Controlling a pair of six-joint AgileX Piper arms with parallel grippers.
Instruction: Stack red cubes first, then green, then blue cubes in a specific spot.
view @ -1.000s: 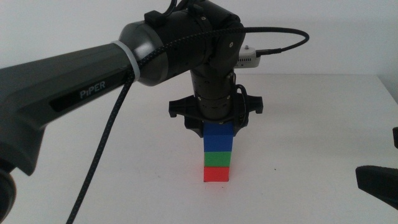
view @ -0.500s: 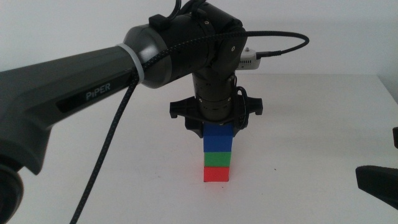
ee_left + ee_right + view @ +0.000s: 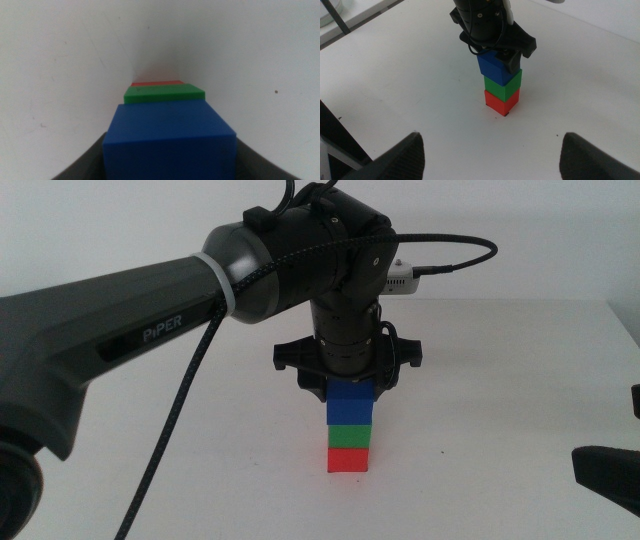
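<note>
Reaching in over the white table [image 3: 520,360], the left arm [image 3: 150,330] hangs its left gripper [image 3: 350,387] straight down over the stack, fingers set on either side of the blue cube [image 3: 351,402]; whether they are clenched on it or already released I cannot tell. Directly under the fingers the blue cube sits on the green cube [image 3: 350,437], which sits on the red cube [image 3: 348,460], whose base rests on the table at what looks like a small black corner mark [image 3: 506,115]; the wrist view shows green and red peeking out slightly beyond blue's far edge. The right gripper [image 3: 490,150] waits well apart, spread wide and empty. Doing this step well likely means opening evenly and lifting straight up, so neither finger drags blue sideways. Against the earlier frames the stack looks unchanged; only the arm has shifted slightly.
</note>
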